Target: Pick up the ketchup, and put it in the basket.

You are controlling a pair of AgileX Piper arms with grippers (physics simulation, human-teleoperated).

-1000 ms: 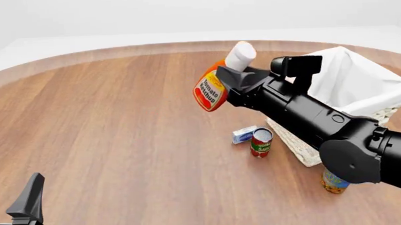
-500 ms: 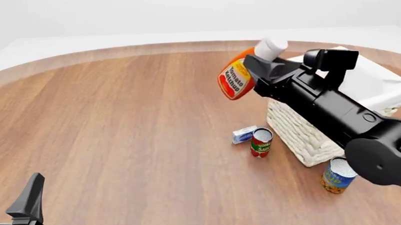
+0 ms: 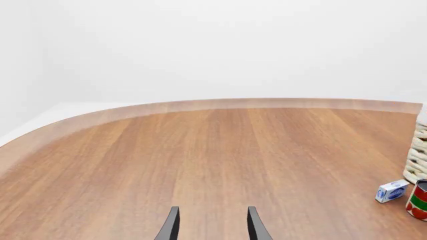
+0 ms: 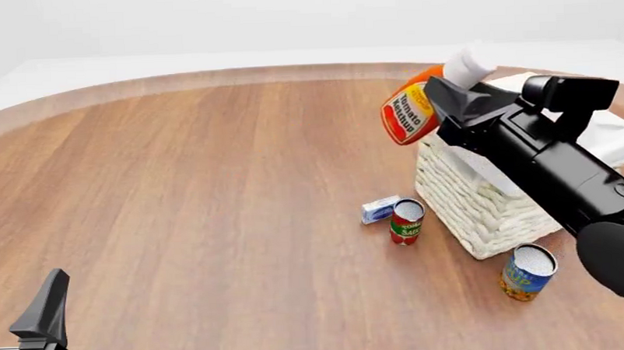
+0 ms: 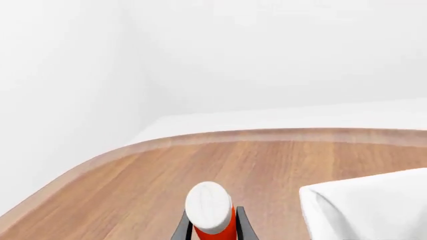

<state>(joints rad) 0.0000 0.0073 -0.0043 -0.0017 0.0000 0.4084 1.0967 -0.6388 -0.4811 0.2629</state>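
Note:
The ketchup (image 4: pixel 409 112), a red-orange bottle with a white cap, hangs tilted in the air, with my right gripper (image 4: pixel 446 94) shut on its neck. It is above the left corner of the basket (image 4: pixel 477 204), a cream wicker square with a white cloth lining. The right wrist view shows the ketchup's white cap (image 5: pixel 209 207) between the two fingers, with the basket's cloth (image 5: pixel 373 205) beside it. My left gripper (image 4: pixel 18 308) stands open and empty at the near left of the table; its fingers (image 3: pixel 172 227) point over bare wood.
A small red-and-green tomato can (image 4: pixel 406 221) and a little blue box (image 4: pixel 380 209) stand just left of the basket. A blue-and-yellow can (image 4: pixel 527 271) stands in front of the basket. The box (image 3: pixel 391 190) and the tomato can (image 3: pixel 419 200) also show in the left wrist view.
My right arm has carried the ketchup to the right, from over the open table to above the basket's left corner. The left arm has not moved.

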